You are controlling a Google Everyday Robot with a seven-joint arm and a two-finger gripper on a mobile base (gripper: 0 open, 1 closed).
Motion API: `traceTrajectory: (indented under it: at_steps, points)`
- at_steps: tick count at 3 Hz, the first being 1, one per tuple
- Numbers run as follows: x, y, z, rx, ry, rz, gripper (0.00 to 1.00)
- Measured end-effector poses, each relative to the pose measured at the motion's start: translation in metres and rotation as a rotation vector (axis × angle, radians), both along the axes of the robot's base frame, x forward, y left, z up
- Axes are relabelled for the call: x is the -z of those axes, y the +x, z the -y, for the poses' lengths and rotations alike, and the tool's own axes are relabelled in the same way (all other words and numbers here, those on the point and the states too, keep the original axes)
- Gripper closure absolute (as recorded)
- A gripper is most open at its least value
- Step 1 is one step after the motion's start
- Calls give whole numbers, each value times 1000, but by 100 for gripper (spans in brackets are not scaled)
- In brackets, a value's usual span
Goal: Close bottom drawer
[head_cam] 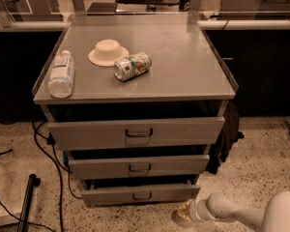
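The bottom drawer (140, 194) is the lowest of three grey drawers in the cabinet, with a low front panel and a small dark centred handle (142, 196). It stands pulled out a little, as do the top drawer (135, 132) and the middle drawer (137, 166). My gripper (182, 215) is low near the floor, just below the bottom drawer's right corner, apart from it. My white arm (251, 214) runs off to the lower right.
On the cabinet top (183, 62) lie a plastic bottle (61, 74), an upturned white bowl (108, 52) and a tipped can (132, 66). Black cables (50, 168) and a dark pole (26, 202) lie on the speckled floor to the left. A dark bag (227, 134) leans at the cabinet's right side.
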State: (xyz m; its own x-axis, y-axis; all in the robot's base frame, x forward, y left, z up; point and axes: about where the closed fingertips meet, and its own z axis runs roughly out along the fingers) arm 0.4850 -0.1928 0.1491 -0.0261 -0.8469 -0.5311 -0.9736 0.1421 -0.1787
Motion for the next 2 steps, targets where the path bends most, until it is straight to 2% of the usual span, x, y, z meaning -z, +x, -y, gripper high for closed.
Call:
traceTrajectory:
  at_steps: [2]
  points:
    - [10, 23, -4, -2, -2, 4, 100]
